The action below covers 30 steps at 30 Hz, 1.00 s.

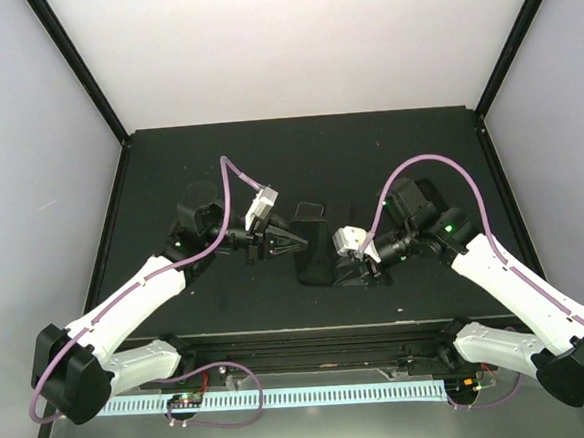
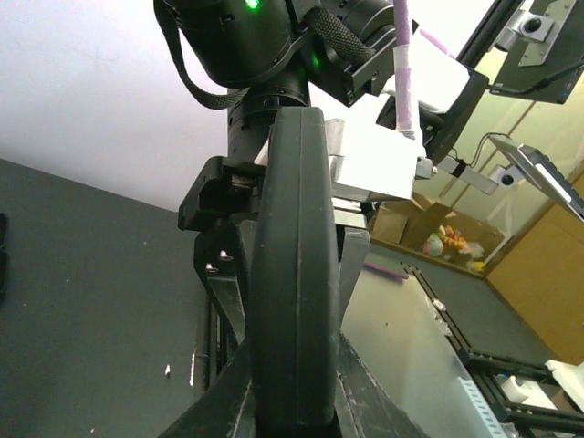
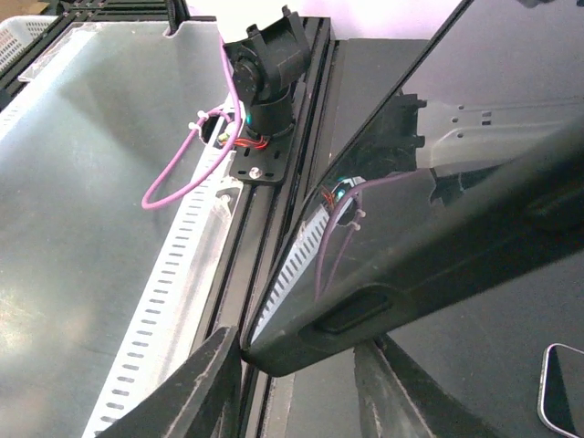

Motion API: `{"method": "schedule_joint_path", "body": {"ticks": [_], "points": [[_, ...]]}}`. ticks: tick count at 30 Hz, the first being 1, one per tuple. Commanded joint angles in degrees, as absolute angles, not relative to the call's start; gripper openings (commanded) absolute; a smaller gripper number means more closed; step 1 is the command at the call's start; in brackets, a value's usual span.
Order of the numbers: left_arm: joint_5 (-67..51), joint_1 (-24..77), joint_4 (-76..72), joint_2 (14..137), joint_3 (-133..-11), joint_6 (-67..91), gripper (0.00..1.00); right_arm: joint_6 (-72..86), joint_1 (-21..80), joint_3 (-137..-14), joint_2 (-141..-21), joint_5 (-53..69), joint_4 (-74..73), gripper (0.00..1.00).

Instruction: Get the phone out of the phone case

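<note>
A black phone case (image 1: 315, 255) with the phone in it is held off the black table between both arms. In the right wrist view the glossy phone screen (image 3: 411, 146) faces the near table edge inside the case rim (image 3: 438, 274). My left gripper (image 1: 292, 242) is shut on the case's left edge. In the left wrist view the case edge (image 2: 294, 274) fills the gap in that gripper (image 2: 294, 374). My right gripper (image 1: 349, 267) holds the case's near right corner, and its fingers straddle that corner in its own wrist view (image 3: 297, 351).
A small dark rounded object with a light rim (image 1: 309, 210) lies on the table just behind the case, also in the right wrist view (image 3: 561, 388). A white slotted cable duct (image 1: 314, 395) and black rail run along the near table edge.
</note>
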State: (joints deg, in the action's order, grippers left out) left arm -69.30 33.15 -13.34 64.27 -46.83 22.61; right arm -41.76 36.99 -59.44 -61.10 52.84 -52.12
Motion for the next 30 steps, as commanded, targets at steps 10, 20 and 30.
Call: {"method": "schedule_joint_path", "body": {"ticks": [10, 20, 30], "points": [[-72.66, 34.16, -15.66, 64.31, -50.83, 22.47, 0.02, -46.0, 38.66, -61.97, -60.9, 47.85, -53.24, 0.26], [-74.52, 35.31, -15.56, 64.73, -51.16, 22.88, 0.01, -50.01, 41.4, -63.95, -61.49, 41.92, -55.38, 0.24], [-74.77, 36.01, -14.96, 64.6, -51.34, 22.89, 0.01, -50.48, 42.71, -64.0, -60.76, 38.76, -54.28, 0.22]]}}
